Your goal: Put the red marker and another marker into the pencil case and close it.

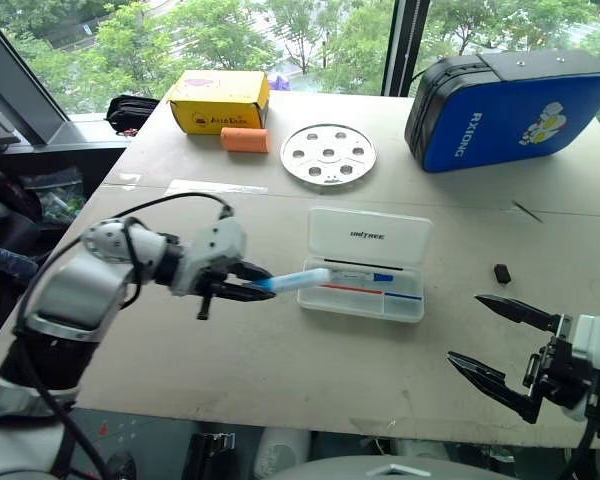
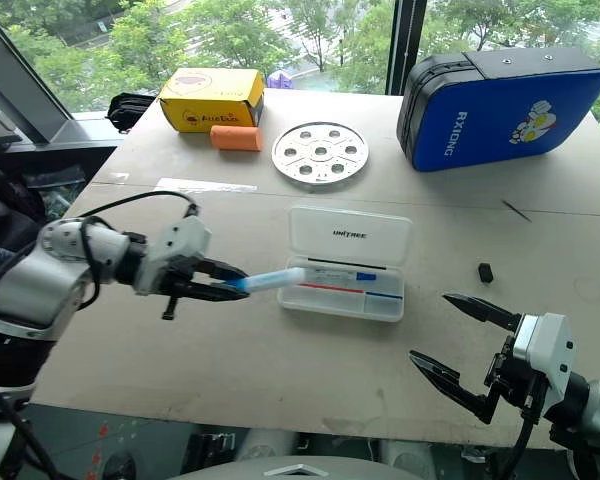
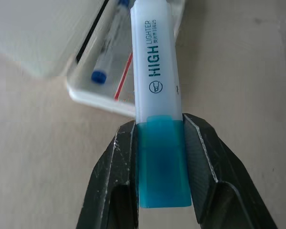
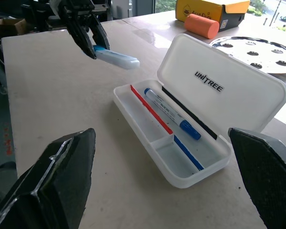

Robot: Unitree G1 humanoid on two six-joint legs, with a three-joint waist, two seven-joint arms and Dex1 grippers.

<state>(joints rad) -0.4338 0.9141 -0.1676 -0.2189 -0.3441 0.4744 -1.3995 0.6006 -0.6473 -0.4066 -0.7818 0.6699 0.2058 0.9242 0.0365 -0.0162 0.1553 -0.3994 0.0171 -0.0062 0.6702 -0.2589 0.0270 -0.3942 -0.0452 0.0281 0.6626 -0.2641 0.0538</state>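
The white pencil case [image 1: 370, 236] lies open at the table's middle, its lid up. Inside it lies a white marker with a blue cap [image 4: 171, 114], beside a thin red-and-blue stripe. My left gripper [image 1: 265, 284] is shut on the blue end of a pale blue highlighter [image 1: 302, 279], which is held above the table. The highlighter's other end reaches over the case's left edge. The wrist view shows both fingers [image 3: 117, 162] pressed on the highlighter [image 3: 155, 71]. Near the front right edge, my right gripper [image 1: 465, 328] stands wide open with nothing in it. The red marker is out of view.
A large blue zip case [image 1: 510, 105] stands at the back right. A round metal disc [image 1: 328, 153], an orange cylinder [image 1: 245, 140] and a yellow box [image 1: 220, 100] sit at the back. A small black piece [image 1: 501, 272] lies right of the pencil case.
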